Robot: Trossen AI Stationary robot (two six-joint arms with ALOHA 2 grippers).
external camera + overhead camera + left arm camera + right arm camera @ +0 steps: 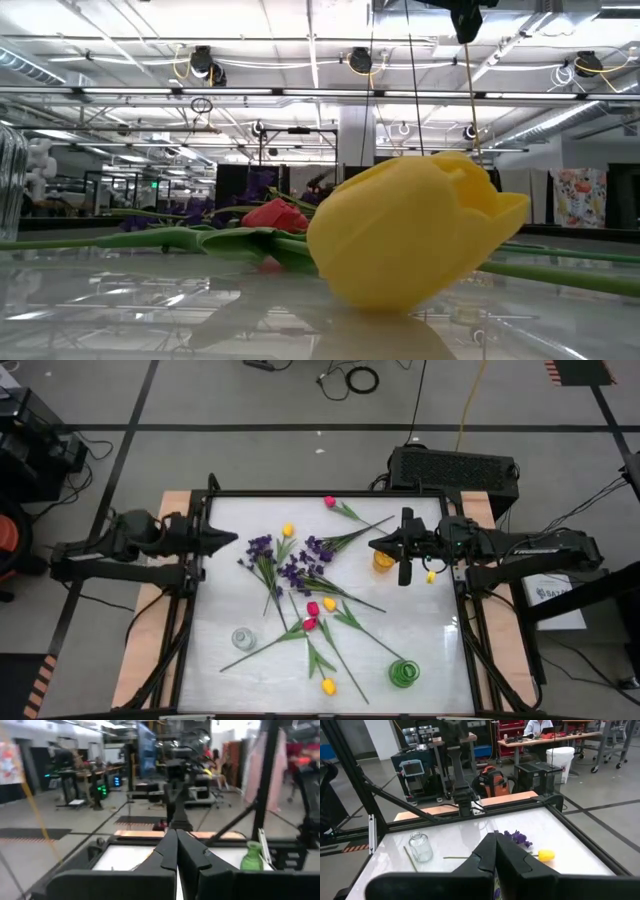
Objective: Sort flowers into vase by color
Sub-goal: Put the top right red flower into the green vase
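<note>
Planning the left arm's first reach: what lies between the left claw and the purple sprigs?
In the high view, only bare white tabletop separates the shut left claw from the purple sprigs; nothing blocks the way.

The flowers (300,575) are purple, yellow and pink-red on green stems. Green vase (404,674), clear glass jar (243,638), white worktop (420,620).

Three vases (404,674), several scattered flowers (300,572)
</note>
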